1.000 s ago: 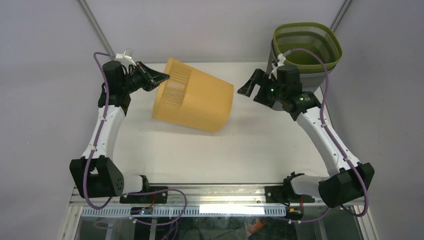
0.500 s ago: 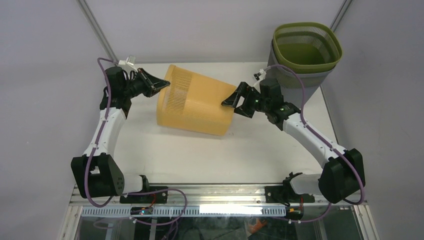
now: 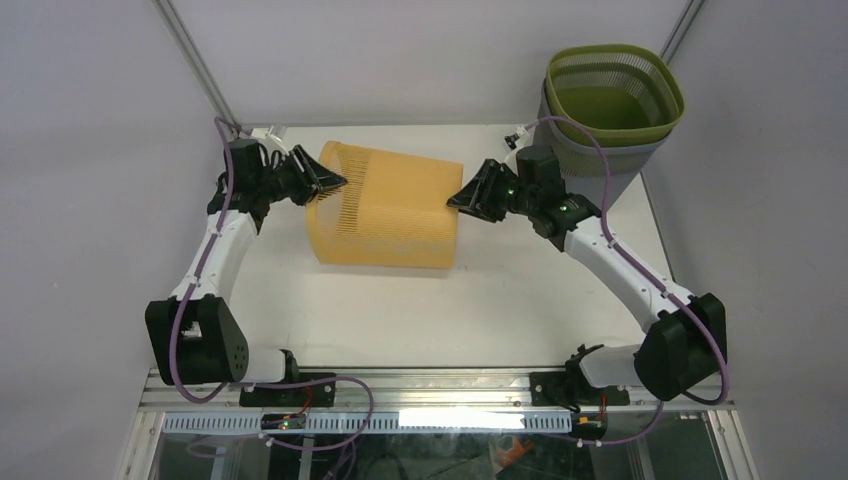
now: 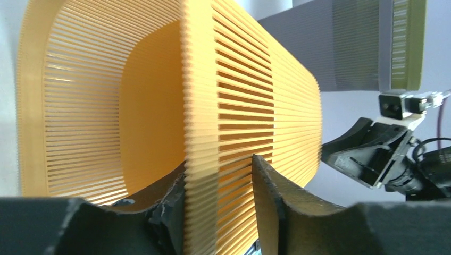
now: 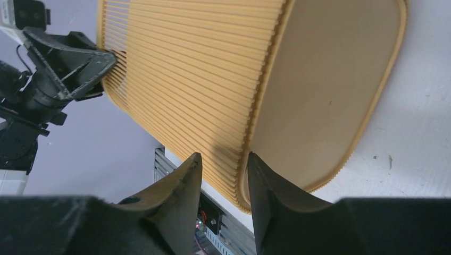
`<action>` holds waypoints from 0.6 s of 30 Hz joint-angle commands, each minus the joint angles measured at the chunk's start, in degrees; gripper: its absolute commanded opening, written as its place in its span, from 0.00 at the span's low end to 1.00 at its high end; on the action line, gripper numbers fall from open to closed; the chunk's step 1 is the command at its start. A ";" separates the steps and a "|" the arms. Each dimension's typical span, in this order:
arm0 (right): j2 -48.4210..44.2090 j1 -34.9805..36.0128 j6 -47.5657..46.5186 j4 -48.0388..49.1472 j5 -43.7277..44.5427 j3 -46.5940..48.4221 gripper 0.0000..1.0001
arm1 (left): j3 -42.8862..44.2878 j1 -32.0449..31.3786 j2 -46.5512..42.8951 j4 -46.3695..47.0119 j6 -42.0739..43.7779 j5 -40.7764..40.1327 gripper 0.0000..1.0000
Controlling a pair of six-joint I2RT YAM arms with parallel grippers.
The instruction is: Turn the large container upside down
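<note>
Left wrist: yellow container (image 4: 266, 106) cropped by the top edge, its base out of sight. The rim's lower stretch is hidden behind the left tool (image 4: 218, 164) fingers (image 4: 276, 202). Right wrist: container's open end cropped at the top. Right tool (image 5: 223, 155) straddles the base corner; can't tell if the pads touch it. Overhead: grey bin (image 3: 635, 155) mostly hidden by the green basket (image 3: 612, 60) nested in it, foot not visible.

The slatted large container (image 3: 385, 215) is orange-yellow, the mesh basket (image 3: 600, 72) olive-green.
</note>
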 commanded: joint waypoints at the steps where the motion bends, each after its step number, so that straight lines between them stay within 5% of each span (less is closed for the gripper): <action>1: -2.64 2.43 -0.65 4.38 -0.35 7.69 0.37 | 0.68 -3.91 1.07 -2.90 3.79 -1.16 0.42; 18: -7.49 4.22 -1.61 2.45 1.40 16.83 0.30 | 10.72 -18.73 11.63 -3.03 3.90 -6.47 0.51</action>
